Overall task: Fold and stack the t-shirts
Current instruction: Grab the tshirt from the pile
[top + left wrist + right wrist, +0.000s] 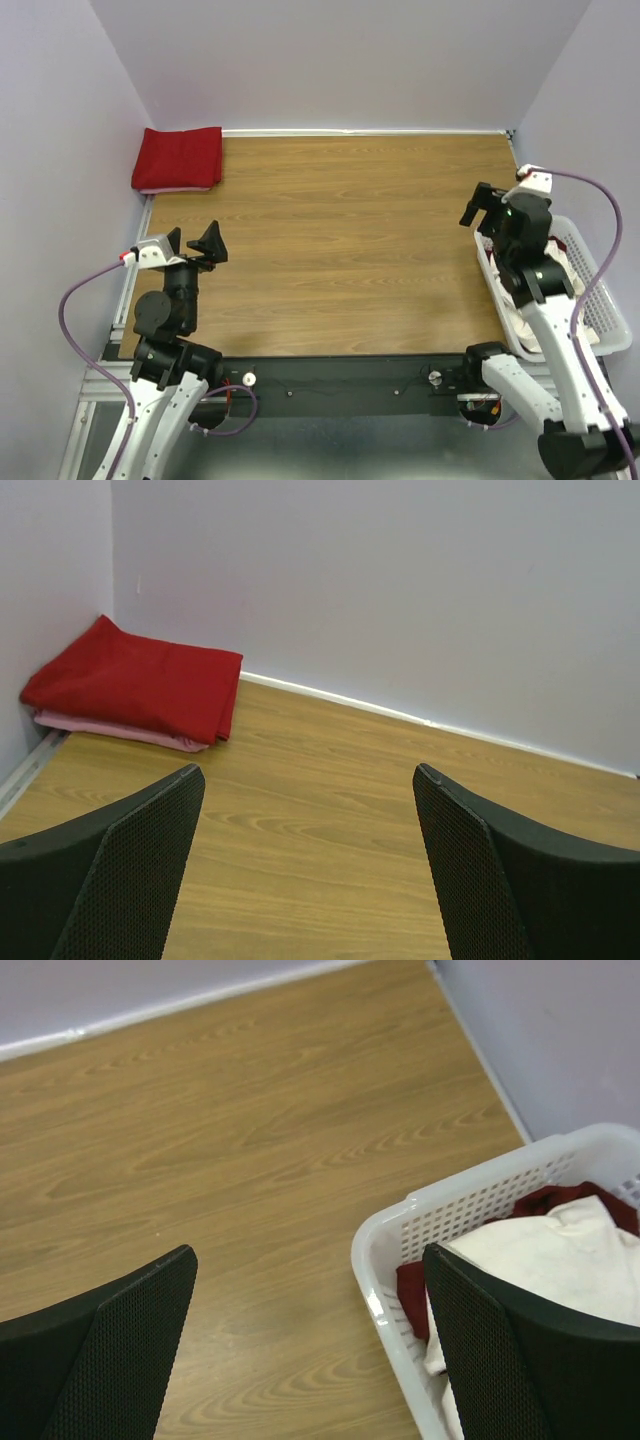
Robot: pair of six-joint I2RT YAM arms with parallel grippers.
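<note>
1. A folded bright red t-shirt [135, 685] lies in the worktop's [350, 250] far left corner, atop a pale pink folded layer [110, 730].
2. A crumpled cream-white t-shirt [560, 1260] covers a dark red t-shirt [548, 1199] in the basket [470, 1205].

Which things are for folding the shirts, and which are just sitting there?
For the job: folded red shirt, pink shirt under it, cream shirt, dark red shirt.
Just there: basket, table.

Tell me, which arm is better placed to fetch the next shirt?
Probably right: the right gripper, open, hovers beside the white plastic lattice basket holding the cream-white cotton shirt; the left gripper is across the wooden table.
</note>
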